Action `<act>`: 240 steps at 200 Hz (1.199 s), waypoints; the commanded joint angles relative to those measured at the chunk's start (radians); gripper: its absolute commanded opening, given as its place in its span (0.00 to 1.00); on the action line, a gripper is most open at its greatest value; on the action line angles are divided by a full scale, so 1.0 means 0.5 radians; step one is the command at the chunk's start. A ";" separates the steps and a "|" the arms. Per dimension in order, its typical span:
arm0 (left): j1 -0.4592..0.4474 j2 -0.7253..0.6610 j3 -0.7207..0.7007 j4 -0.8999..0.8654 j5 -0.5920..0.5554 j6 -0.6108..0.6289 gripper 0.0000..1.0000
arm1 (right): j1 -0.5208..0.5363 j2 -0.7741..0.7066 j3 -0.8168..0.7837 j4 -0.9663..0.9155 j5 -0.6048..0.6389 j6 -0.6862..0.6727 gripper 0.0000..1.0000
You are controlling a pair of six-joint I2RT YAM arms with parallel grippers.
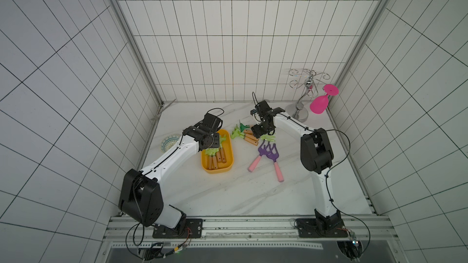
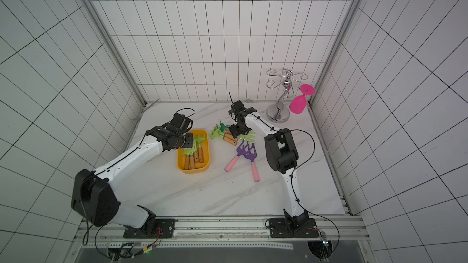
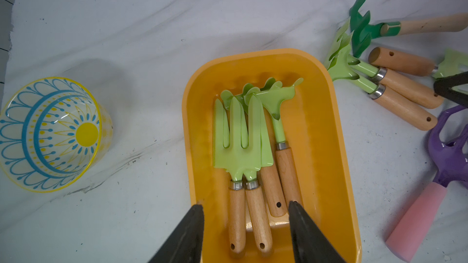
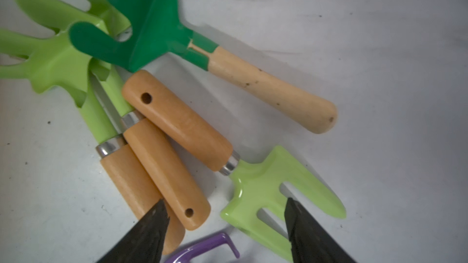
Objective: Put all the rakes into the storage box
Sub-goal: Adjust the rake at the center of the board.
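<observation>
Four rakes in storage box; left end effector above, part open, empty. Loose rakes under right end effector, jaws apart, empty.

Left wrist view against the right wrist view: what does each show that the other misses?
Only the left wrist view shows the storage box with four green tools lying in it, the patterned dish and a pink handle. Only the right wrist view shows the dark green rake whole, to the end of its pale handle. Both show that rake, the wooden-handled light green tools beside it, a purple tool and open fingers.
</observation>
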 commanded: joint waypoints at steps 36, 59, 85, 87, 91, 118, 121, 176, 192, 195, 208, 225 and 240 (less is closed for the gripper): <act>0.015 -0.048 -0.037 0.071 0.071 0.052 0.56 | 0.031 0.104 0.088 0.035 0.277 -0.137 0.75; 0.013 -0.064 -0.047 0.074 0.071 0.049 0.56 | 0.031 0.140 0.154 0.061 0.281 -0.133 0.75; 0.015 -0.093 -0.065 0.077 0.078 0.034 0.56 | 0.031 0.118 0.158 0.140 0.224 -0.128 0.75; 0.013 -0.095 -0.068 0.078 0.076 0.033 0.56 | 0.030 0.115 0.158 0.145 0.221 -0.128 0.75; 0.014 -0.096 -0.072 0.077 0.078 0.032 0.56 | 0.030 0.114 0.159 0.150 0.215 -0.128 0.75; 0.013 -0.117 -0.094 0.084 0.075 0.027 0.56 | 0.024 0.125 0.194 0.179 0.188 -0.130 0.76; 0.014 -0.117 -0.096 0.083 0.076 0.026 0.55 | 0.023 0.131 0.204 0.179 0.187 -0.128 0.76; 0.015 -0.111 -0.108 0.089 0.078 0.024 0.55 | 0.000 0.277 0.327 0.142 0.228 -0.107 0.76; 0.015 -0.110 -0.119 0.099 0.075 0.022 0.55 | 0.001 0.263 0.286 0.142 0.221 -0.102 0.76; 0.016 -0.110 -0.123 0.101 0.077 0.021 0.55 | -0.001 0.258 0.277 0.144 0.219 -0.103 0.76; 0.015 -0.104 -0.132 0.107 0.085 0.018 0.55 | 0.004 0.251 0.243 0.152 0.232 -0.113 0.76; 0.015 -0.090 -0.138 0.114 0.100 0.015 0.55 | 0.007 0.256 0.209 0.148 0.261 -0.126 0.76; 0.013 -0.075 -0.138 0.115 0.110 0.012 0.55 | 0.019 0.234 0.156 0.145 0.281 -0.137 0.76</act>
